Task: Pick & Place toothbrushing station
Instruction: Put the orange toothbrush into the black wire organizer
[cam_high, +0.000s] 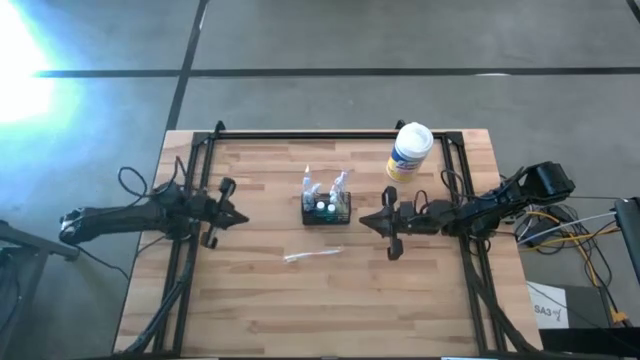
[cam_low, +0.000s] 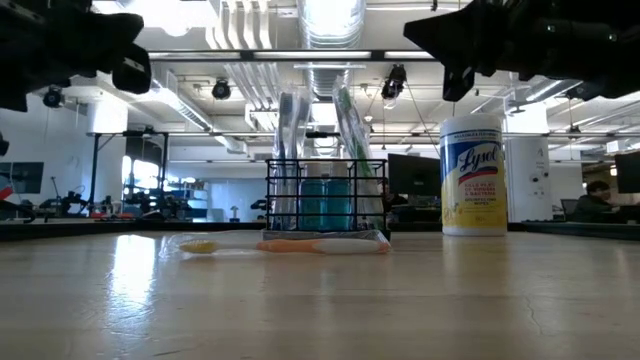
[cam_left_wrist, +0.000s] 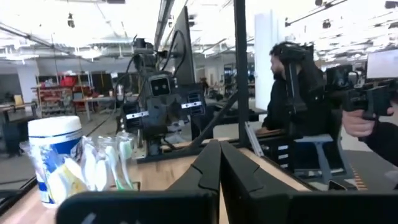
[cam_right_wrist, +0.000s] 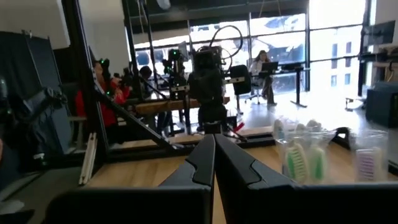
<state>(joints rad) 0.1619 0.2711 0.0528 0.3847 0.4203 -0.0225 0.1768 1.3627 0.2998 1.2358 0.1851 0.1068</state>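
Note:
The toothbrushing station, a small black wire-mesh caddy (cam_high: 327, 210), stands on its base at the table's middle, holding packaged toothbrushes and teal items; it also shows in the low view (cam_low: 326, 196). A packaged toothbrush (cam_high: 312, 255) lies flat on the table in front of it. My left gripper (cam_high: 240, 217) hovers shut to the caddy's left, above the table. My right gripper (cam_high: 366, 220) hovers shut to its right. Both touch nothing. The fingers meet in the left wrist view (cam_left_wrist: 219, 163) and the right wrist view (cam_right_wrist: 214, 158).
A white-and-yellow wipes tub (cam_high: 409, 153) with a white lid stands at the far right of the table, near my right arm. Black frame rails (cam_high: 320, 135) run along the table's far, left and right edges. People sit in the room beyond the table.

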